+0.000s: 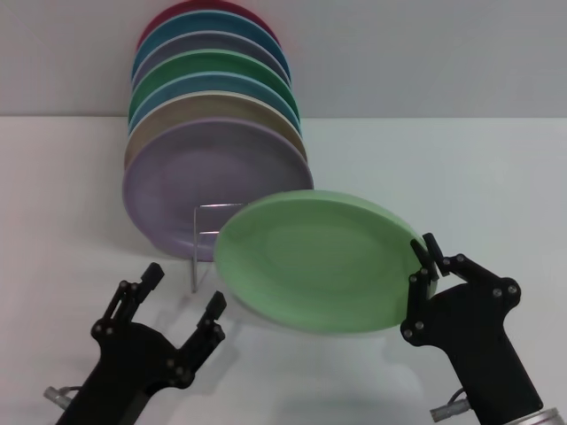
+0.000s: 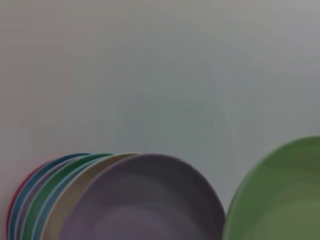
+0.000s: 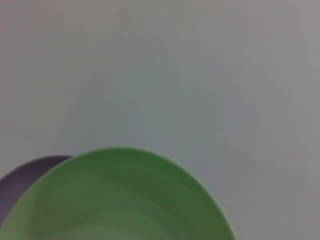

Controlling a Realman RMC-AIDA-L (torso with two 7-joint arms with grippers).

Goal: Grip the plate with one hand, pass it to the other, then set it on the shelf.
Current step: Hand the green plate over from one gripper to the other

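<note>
1. So: my right gripper (image 1: pixel 427 257) is pinched shut on the right rim of the plate (image 1: pixel 314 261), holding it tilted in the air over the front-centre of the counter (image 1: pixel 461 177), face towards my head camera.
2. My left gripper (image 1: pixel 184 290) sits near the front-left edge of the counter, fingers spread wide, nothing in them. It is just beside the plate's left rim, not touching it.
3. Shelf (image 1: pixel 202 237) stands behind the plate, left of centre. Only its front loop and one leg show; the rest is hidden by plates.
4. Row of stacked plates (image 1: pixel 213 97) already leans in it, running towards the back edge, lilac plate (image 1: pixel 199 181) at the front. Any free slot would be in front of the lilac one, where the wire loop shows.
5. Progress, as I judge it: first grip is done, plate is lifted. Whether a handover has happened I cannot tell from this alone; with the left open and empty next to the rim, I read it as handover pending.
6. Left to do: close the left on the free rim, release the right, then stand the plate in the shelf.
7. Wrist views only show plate rims, no fingers.
</note>
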